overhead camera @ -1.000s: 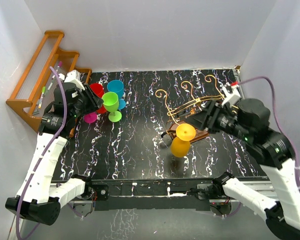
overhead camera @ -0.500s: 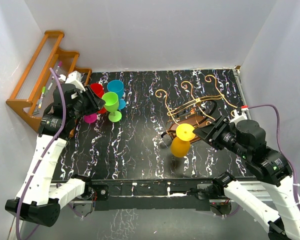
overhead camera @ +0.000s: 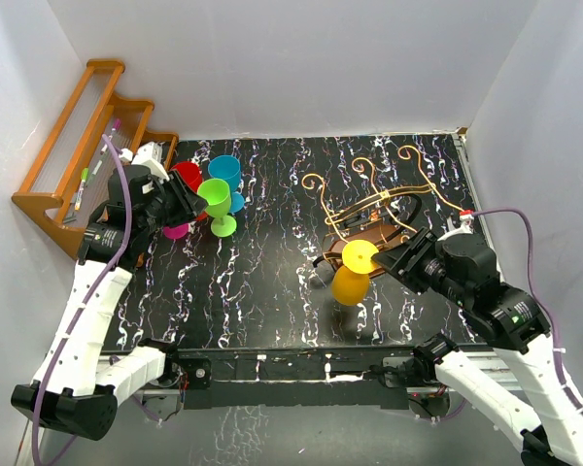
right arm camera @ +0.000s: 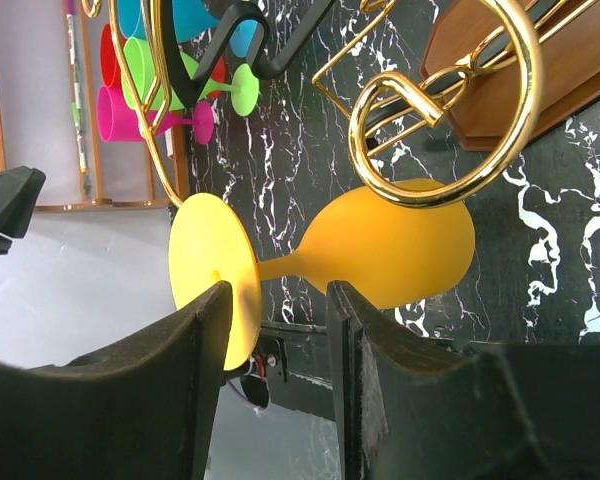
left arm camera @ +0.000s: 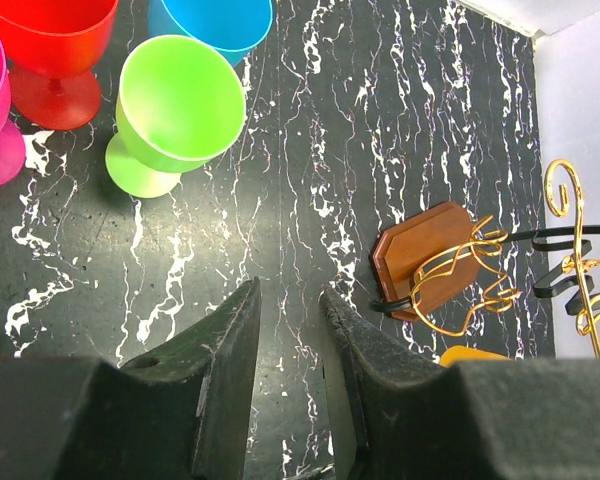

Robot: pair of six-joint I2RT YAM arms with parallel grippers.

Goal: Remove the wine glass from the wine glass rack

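The yellow wine glass (overhead camera: 353,277) hangs bowl-down at the near end of the gold wine glass rack (overhead camera: 371,206); the right hand (right arm camera: 278,300), fingers parted, flanks its stem, seemingly without touching; the left hand (left arm camera: 290,297) hovers narrowly parted, empty, over the bench (left arm camera: 280,150).

Top view: high, behind both arm bases, looking steeply down on the whole table (overhead camera: 272,291). Left wrist view looks down past the left hand (left arm camera: 288,330) from mid height, with the green cup (left arm camera: 175,105) and an end of the wine glass rack (left arm camera: 435,260) in frame. Right wrist view sits close on the yellow wine glass (right arm camera: 390,245), rolled sideways, facing across toward the green cup — all three views share rack and cup.
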